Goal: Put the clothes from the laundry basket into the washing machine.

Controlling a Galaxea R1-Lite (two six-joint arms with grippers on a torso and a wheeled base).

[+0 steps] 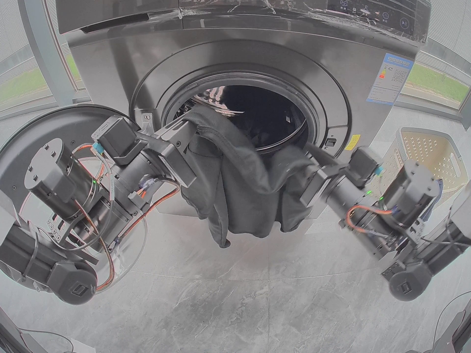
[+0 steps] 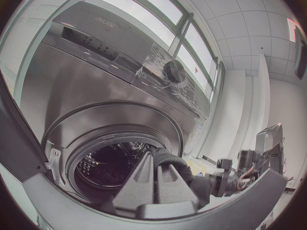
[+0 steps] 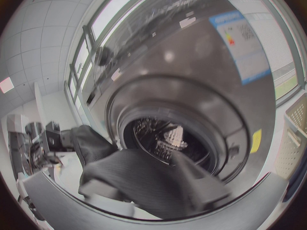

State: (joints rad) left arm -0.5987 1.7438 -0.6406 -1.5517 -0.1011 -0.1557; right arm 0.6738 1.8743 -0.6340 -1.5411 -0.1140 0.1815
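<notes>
Left hand (image 1: 186, 123) pinches one edge of the dark garment (image 1: 240, 192), fingers pressed together on it. The cloth hangs spread across the washer (image 1: 122, 60) mouth, apparently for feeding in. Right hand (image 1: 314, 155) bears the other edge, but cloth hides its grip, so its state is undeterminable. Blue label (image 1: 391, 78) print is illegible. Basket (image 1: 431, 155) stands beyond.

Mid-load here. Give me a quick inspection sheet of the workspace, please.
Surface: grey tiled floor.
Job's things: dark garment hangs between both grippers before the washer's open drum; basket stands right of the washer.
Clutter: nothing seen.
Grippers: left gripper shut on garment; right gripper at its other end, covered by cloth.
Cables: orange cables along both arms, apart from the garment.
Surroundings: door swung open left; windows behind.
</notes>
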